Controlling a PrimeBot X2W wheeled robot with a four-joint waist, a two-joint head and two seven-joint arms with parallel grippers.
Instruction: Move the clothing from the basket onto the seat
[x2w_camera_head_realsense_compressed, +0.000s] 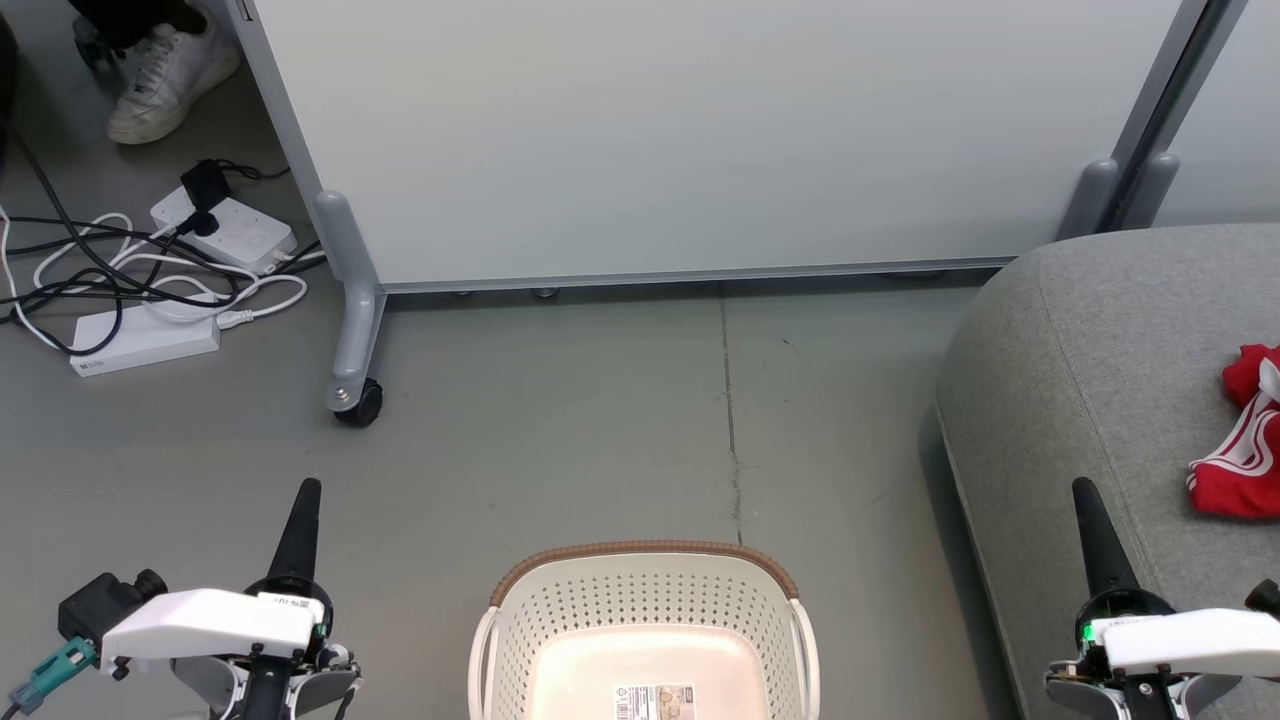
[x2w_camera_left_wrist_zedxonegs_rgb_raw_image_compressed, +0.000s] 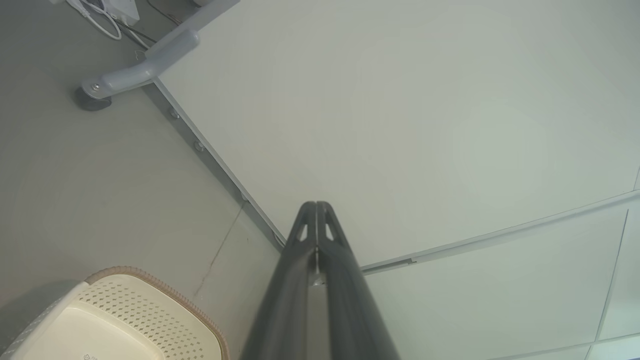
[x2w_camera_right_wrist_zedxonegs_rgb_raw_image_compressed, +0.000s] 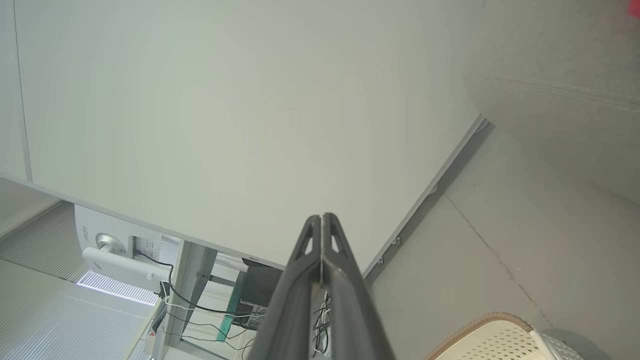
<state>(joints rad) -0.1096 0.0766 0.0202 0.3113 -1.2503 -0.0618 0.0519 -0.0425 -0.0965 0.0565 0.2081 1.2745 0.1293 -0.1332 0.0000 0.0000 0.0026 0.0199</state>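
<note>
The cream-white perforated basket (x2w_camera_head_realsense_compressed: 645, 640) with a brown rim stands on the floor at the bottom centre of the head view; its bottom shows bare with a paper label. Red clothing (x2w_camera_head_realsense_compressed: 1240, 440) with white stripes lies on the grey seat (x2w_camera_head_realsense_compressed: 1090, 330) at the right edge. My left gripper (x2w_camera_head_realsense_compressed: 308, 485) is shut and holds nothing, pointing up at the lower left, left of the basket. At the lower right, my right gripper (x2w_camera_head_realsense_compressed: 1082, 487) is shut and holds nothing, over the seat's front edge. The basket (x2w_camera_left_wrist_zedxonegs_rgb_raw_image_compressed: 125, 320) also appears in the left wrist view beside the shut left gripper (x2w_camera_left_wrist_zedxonegs_rgb_raw_image_compressed: 316, 204). The right wrist view shows the shut right gripper (x2w_camera_right_wrist_zedxonegs_rgb_raw_image_compressed: 321, 216), the basket's rim (x2w_camera_right_wrist_zedxonegs_rgb_raw_image_compressed: 500, 335) and the seat (x2w_camera_right_wrist_zedxonegs_rgb_raw_image_compressed: 565, 80).
A pale grey wheeled partition panel (x2w_camera_head_realsense_compressed: 700, 130) stands across the back, its castor foot (x2w_camera_head_realsense_compressed: 355, 400) on the floor left of centre. Power strips and tangled cables (x2w_camera_head_realsense_compressed: 160, 280) lie at the far left. A person's white shoe (x2w_camera_head_realsense_compressed: 165, 75) is at the top left.
</note>
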